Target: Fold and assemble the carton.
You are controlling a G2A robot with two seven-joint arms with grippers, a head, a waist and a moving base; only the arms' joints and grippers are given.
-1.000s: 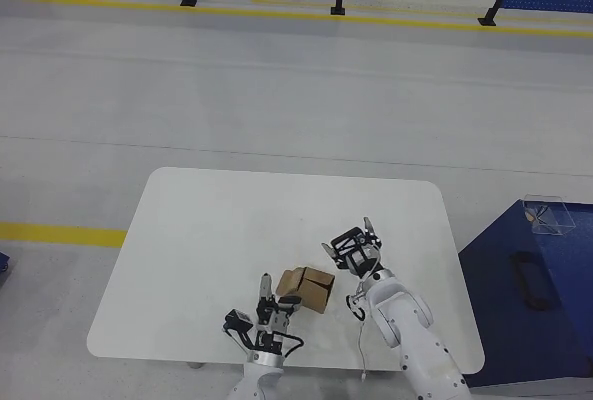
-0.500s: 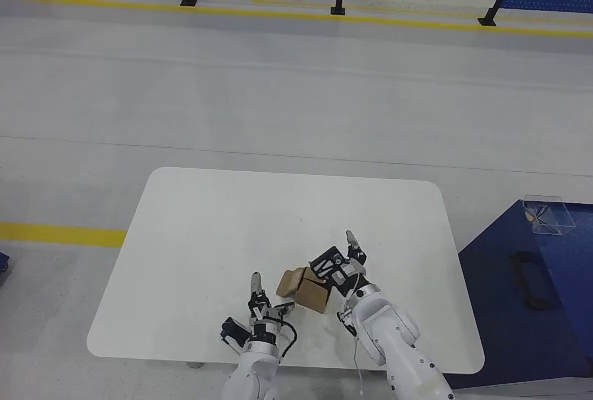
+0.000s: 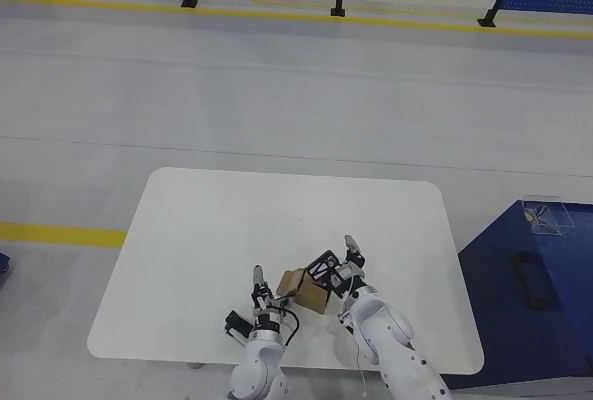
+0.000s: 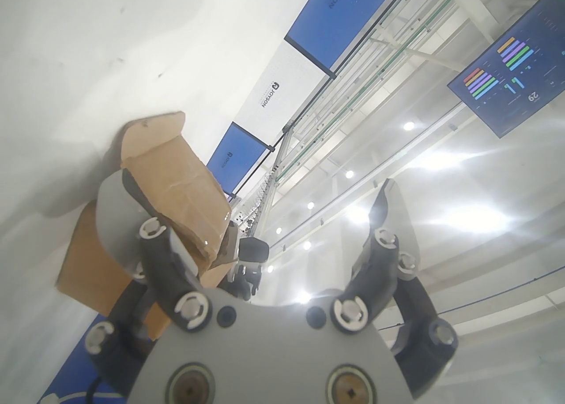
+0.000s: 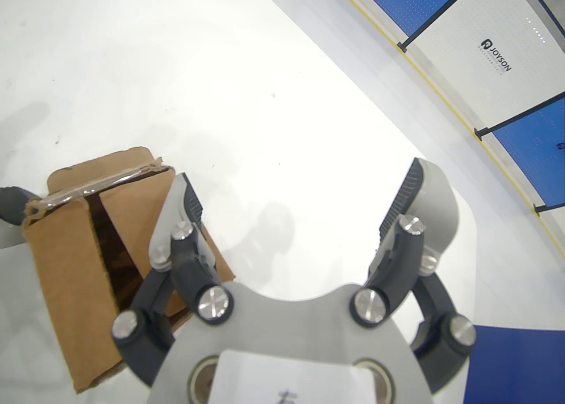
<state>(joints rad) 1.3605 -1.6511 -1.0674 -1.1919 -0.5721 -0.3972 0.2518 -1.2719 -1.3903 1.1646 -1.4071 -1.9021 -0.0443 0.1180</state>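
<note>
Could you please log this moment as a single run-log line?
carton: on table, top flaps gapped | left gripper: open, beside carton | right gripper: open, beside carton

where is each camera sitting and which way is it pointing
Top view: above the arms, looking down at the white table; both arms show, left gripper and right gripper on either side of the carton.
Left wrist view: on the left wrist, looking past its open fingers and the carton, up toward the ceiling.
Right wrist view: on the right wrist, looking down past its open fingers at carton and table.
Shared: all three show the carton.
</note>
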